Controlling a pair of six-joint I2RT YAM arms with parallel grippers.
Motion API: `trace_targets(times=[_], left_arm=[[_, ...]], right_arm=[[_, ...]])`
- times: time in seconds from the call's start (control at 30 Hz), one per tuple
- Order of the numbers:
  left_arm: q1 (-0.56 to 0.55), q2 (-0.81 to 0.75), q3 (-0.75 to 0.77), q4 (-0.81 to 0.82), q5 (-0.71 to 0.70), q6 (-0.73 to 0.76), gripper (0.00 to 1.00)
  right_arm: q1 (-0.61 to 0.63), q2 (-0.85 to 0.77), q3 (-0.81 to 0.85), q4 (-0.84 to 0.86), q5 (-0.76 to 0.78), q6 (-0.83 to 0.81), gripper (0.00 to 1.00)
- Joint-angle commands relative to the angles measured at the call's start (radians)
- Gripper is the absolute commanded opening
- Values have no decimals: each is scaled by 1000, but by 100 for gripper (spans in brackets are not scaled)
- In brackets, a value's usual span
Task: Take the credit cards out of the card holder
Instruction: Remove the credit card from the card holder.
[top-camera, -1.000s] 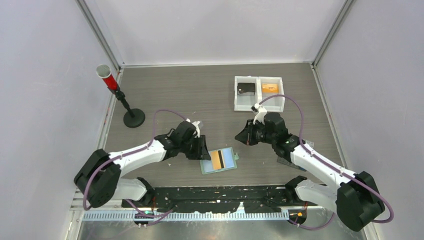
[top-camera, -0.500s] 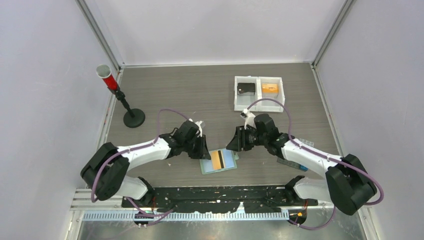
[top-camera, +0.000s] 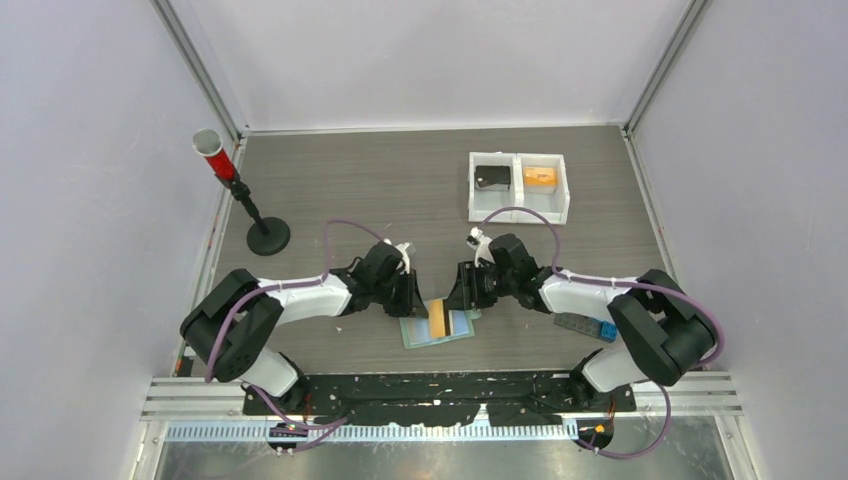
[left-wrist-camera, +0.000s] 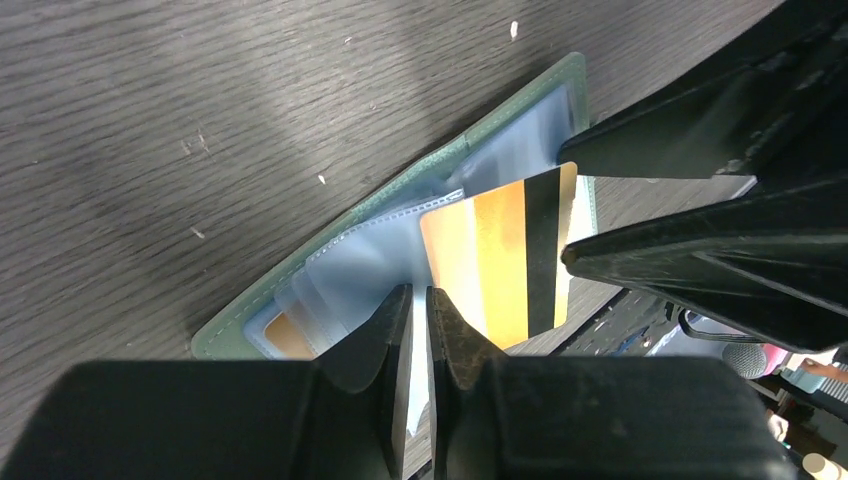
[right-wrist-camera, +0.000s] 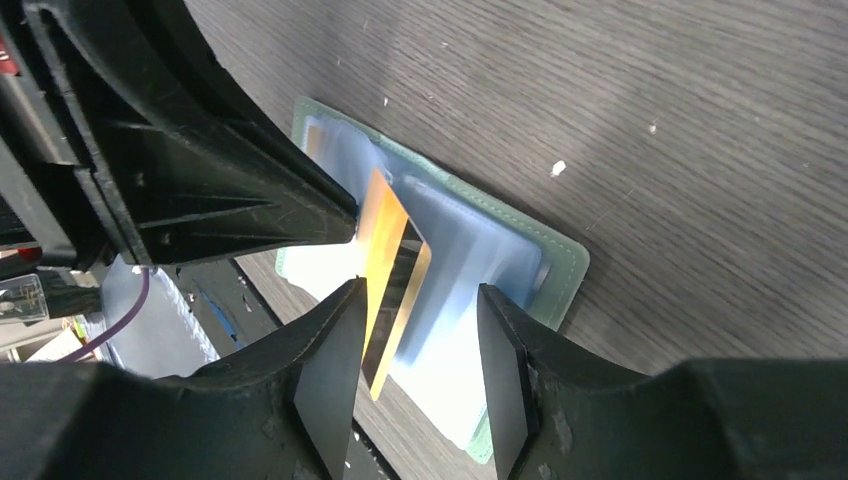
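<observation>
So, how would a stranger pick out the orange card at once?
At the near middle of the grey-brown table lies an open green card holder. One card stands tilted out of its pale pockets; it alone is shiny orange-gold with a black stripe.

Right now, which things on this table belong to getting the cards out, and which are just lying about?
For the job: card holder, orange card, left pincer, right pincer.
Lying about: white tray, black piece and orange piece inside it, red tube on its stand, blue block.
</observation>
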Motion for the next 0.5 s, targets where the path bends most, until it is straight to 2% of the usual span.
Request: trace_targets(times=[0.0,0.1,0.17,0.23,0.3,0.37,0.47], left_arm=[[-2,43,-53,-34,-65,15,13],[-2,42,-54,-36,-64,13,13],[-2,40,-55,-39,-64,12,12],[-2,33,-54,-46,-64,13,13],[-2,22,-54,-58,-67,13,12],[-2,4,-51,-75,-70,15,12],[-2,-36,-42,-116,-78,22,13]], right_arm=[[11,35,-10,93,-1,15,52],[13,58,-19,131,-15,33,49],[13,60,-27,155,-27,45,43],[13,55,-30,172,-39,53,23],[13,46,-33,187,-53,61,10],[13,27,-32,178,-50,61,6],[7,-37,-7,93,-9,20,5]])
